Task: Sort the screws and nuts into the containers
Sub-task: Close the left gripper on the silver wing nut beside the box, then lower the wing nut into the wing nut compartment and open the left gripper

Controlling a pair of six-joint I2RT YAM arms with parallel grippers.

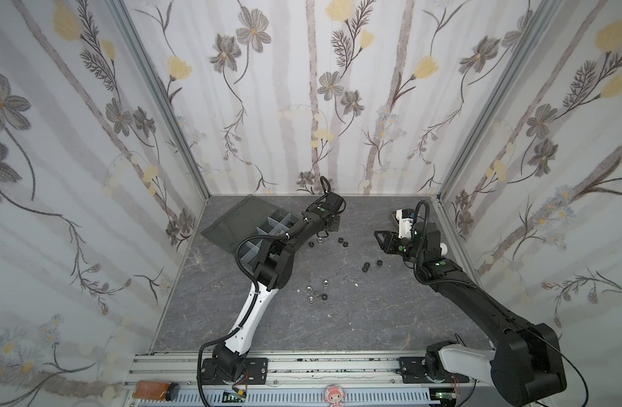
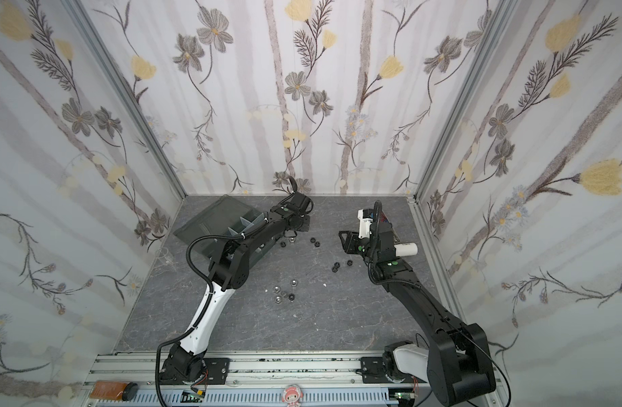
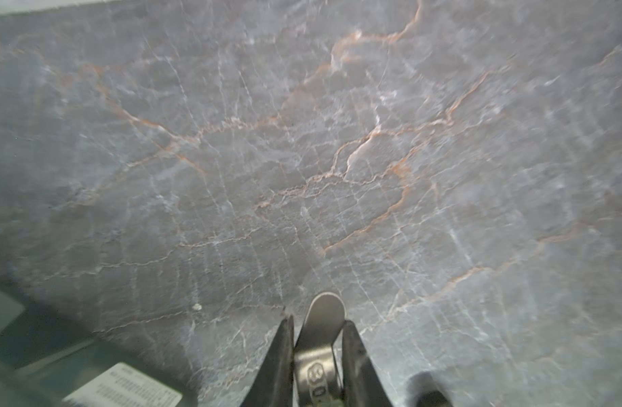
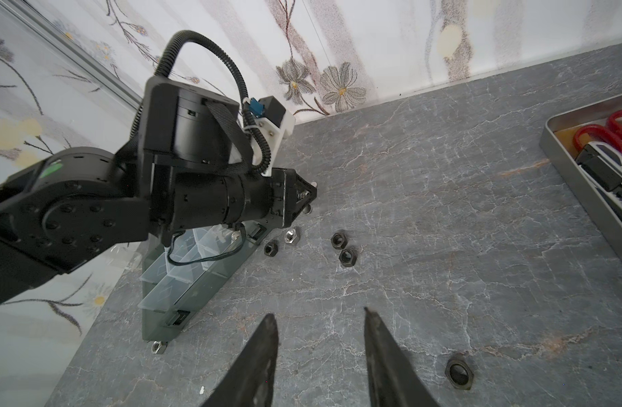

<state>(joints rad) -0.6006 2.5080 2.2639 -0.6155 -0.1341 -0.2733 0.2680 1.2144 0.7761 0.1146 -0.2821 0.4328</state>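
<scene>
Left wrist view: left gripper (image 3: 318,320) clamped on silver wing nut (image 3: 322,338); right gripper (image 4: 318,312) parted

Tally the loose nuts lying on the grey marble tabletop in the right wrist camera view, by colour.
Black metal hex nuts: 4
Shiny silver metal hex nuts: 2
Total: 6

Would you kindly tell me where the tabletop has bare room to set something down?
Free: the front strip between the mixed nut cluster and the rail; also the back stretch between the black nuts and the metal tray. Crowded: beside the organizer box, under the left arm.
</scene>
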